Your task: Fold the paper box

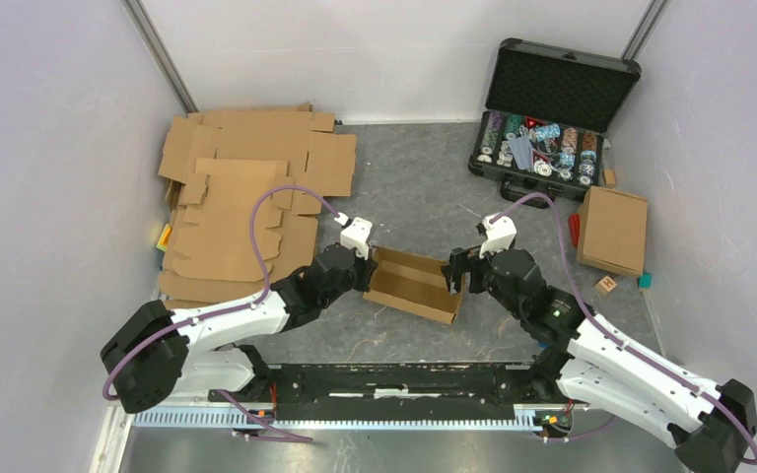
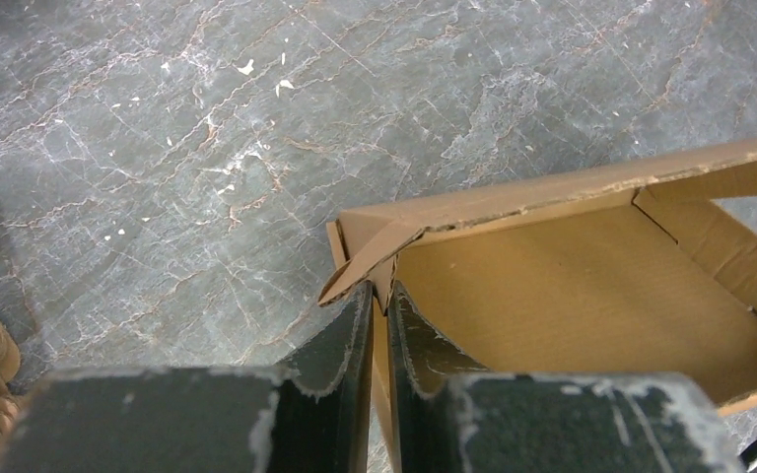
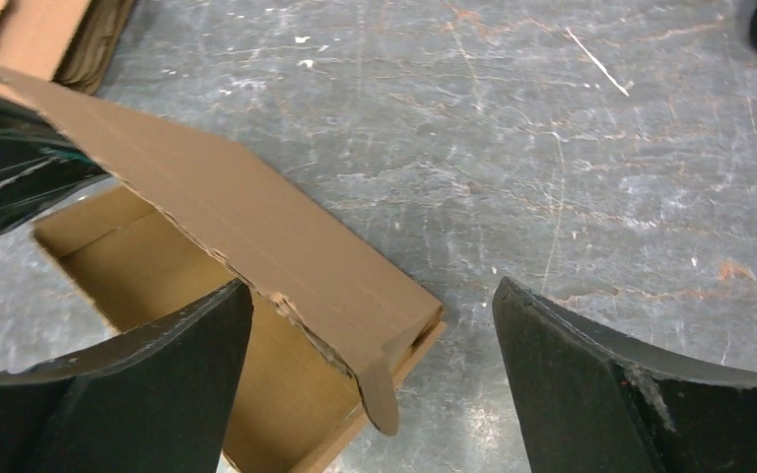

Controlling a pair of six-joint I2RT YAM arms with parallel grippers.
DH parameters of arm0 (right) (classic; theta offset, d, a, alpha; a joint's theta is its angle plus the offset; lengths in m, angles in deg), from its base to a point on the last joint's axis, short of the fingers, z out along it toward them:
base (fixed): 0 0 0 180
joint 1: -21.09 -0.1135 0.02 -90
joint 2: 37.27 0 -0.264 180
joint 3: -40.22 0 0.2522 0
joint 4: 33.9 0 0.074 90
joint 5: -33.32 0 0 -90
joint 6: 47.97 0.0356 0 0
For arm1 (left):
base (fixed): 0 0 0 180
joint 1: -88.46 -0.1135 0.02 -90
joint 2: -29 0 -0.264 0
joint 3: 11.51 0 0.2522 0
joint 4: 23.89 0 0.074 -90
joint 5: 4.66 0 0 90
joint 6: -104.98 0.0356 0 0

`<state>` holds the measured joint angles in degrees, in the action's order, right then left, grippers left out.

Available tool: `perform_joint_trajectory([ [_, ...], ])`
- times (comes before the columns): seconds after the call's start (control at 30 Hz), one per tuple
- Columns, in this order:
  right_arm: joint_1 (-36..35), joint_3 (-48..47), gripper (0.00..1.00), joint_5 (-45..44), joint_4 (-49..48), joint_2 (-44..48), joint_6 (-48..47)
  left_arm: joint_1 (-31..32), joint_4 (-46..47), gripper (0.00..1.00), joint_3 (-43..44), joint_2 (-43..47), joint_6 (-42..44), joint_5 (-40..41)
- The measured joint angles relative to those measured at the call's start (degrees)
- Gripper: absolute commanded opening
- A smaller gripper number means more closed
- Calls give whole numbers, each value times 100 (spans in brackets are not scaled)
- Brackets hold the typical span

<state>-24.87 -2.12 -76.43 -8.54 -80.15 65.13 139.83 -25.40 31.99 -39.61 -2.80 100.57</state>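
A half-folded brown paper box lies open-topped on the grey table between the two arms. My left gripper is shut on the box's left end wall. In the left wrist view its fingers pinch that cardboard wall at the corner, where a small flap sticks out. My right gripper is open at the box's right end. In the right wrist view its jaws stand wide around the box's corner. One finger is over the inside, the other over the table, and neither touches the long wall.
A stack of flat cardboard blanks lies at the back left. An open black case of poker chips stands at the back right. A closed cardboard box and some small items lie by the right wall.
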Motion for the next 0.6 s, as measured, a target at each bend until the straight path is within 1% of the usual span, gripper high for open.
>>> perform_joint_trajectory([
  [0.13,0,-339,98,452,282,129,-361,39,-4,15,0,0,35,83],
  [0.2,0,-560,96,649,380,107,-584,59,-7,15,0,0,55,107],
  [0.27,0,-859,91,911,393,-55,-824,74,-15,16,0,0,57,122],
  [0.37,0,-1029,87,1185,304,-227,-973,92,-24,15,0,0,57,122],
  [0.5,0,-1075,79,1720,186,-654,-1108,118,-26,16,-15,24,57,122],
  [0.6,0,-1058,76,2076,179,-1021,-1158,127,-20,15,-98,125,55,118],
])
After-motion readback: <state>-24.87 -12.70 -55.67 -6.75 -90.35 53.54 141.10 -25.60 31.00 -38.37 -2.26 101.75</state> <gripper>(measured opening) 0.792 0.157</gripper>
